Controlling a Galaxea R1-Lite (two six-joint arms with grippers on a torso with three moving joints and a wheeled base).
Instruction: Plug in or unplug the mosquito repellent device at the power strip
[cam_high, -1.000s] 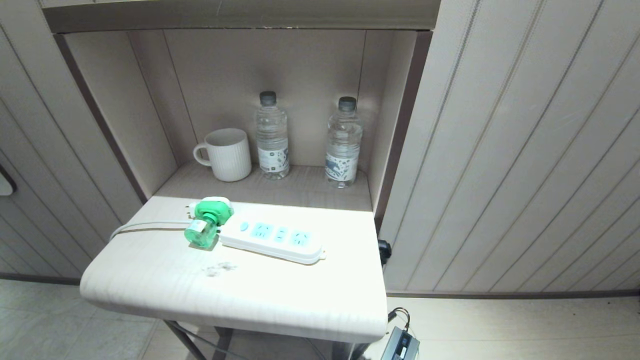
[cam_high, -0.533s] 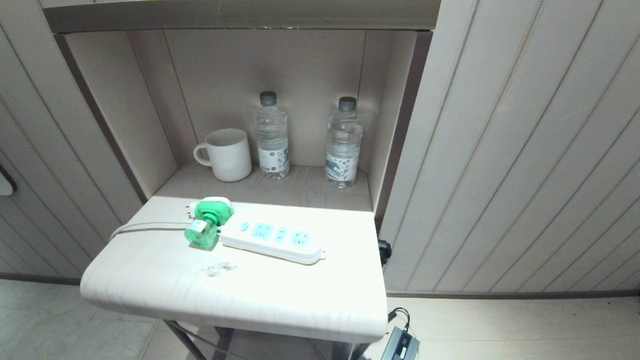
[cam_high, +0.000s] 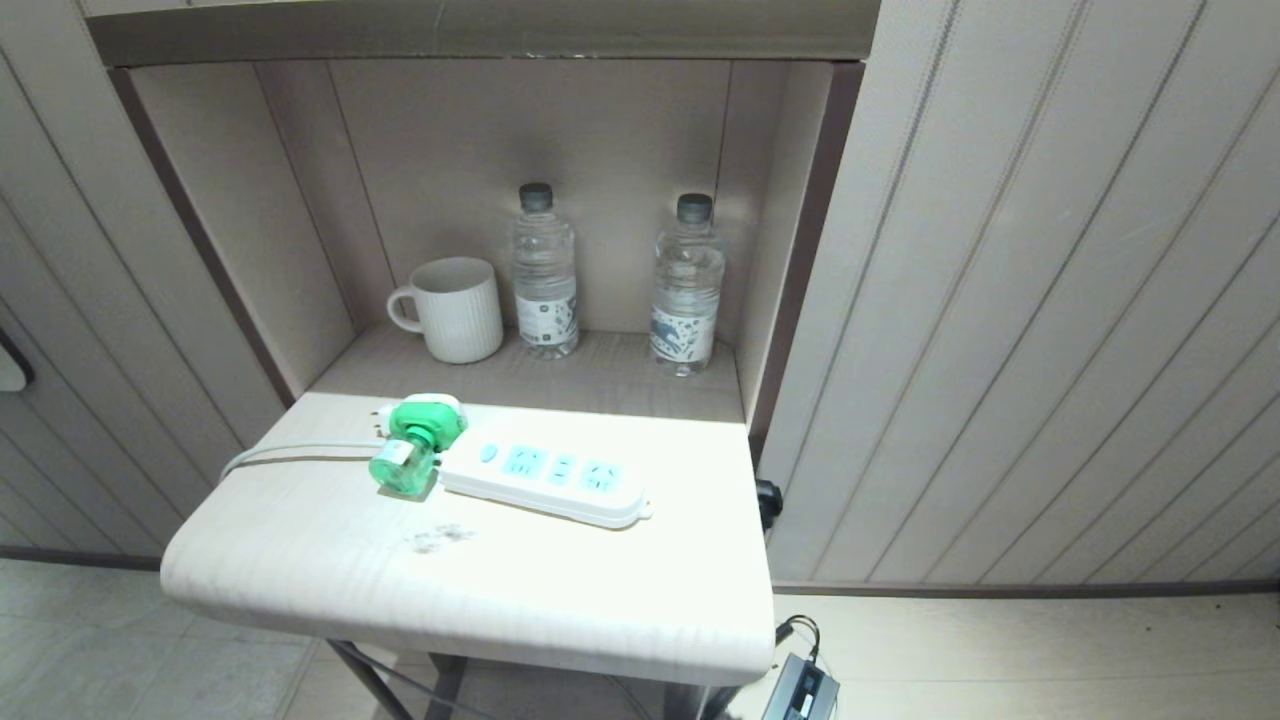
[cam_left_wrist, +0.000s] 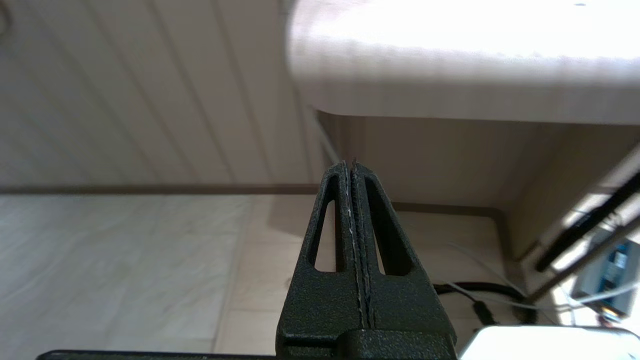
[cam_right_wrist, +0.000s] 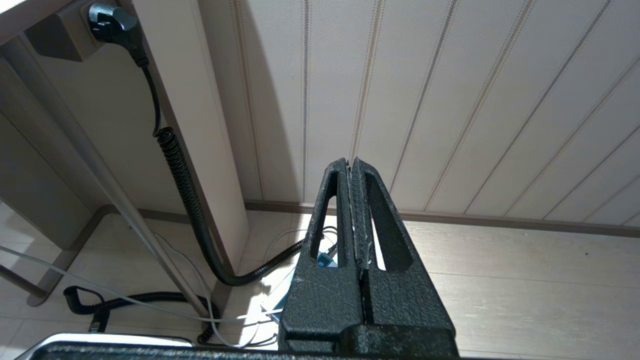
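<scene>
The mosquito repellent device (cam_high: 412, 445), a green bottle under a white and green cap, lies on its side on the pale table (cam_high: 480, 590). It rests against the left end of the white power strip (cam_high: 545, 483), whose light blue socket faces are all uncovered. Neither arm shows in the head view. My left gripper (cam_left_wrist: 350, 164) is shut and empty, low down below the table's front edge (cam_left_wrist: 450, 100). My right gripper (cam_right_wrist: 349, 162) is shut and empty too, parked low near the panelled wall to the right of the table.
A white mug (cam_high: 452, 309) and two clear water bottles (cam_high: 545, 272) (cam_high: 688, 287) stand in the niche behind the table. The strip's white cord (cam_high: 290, 453) runs off the table's left edge. Under the table are metal legs, a coiled black cable (cam_right_wrist: 187, 190) and loose wires.
</scene>
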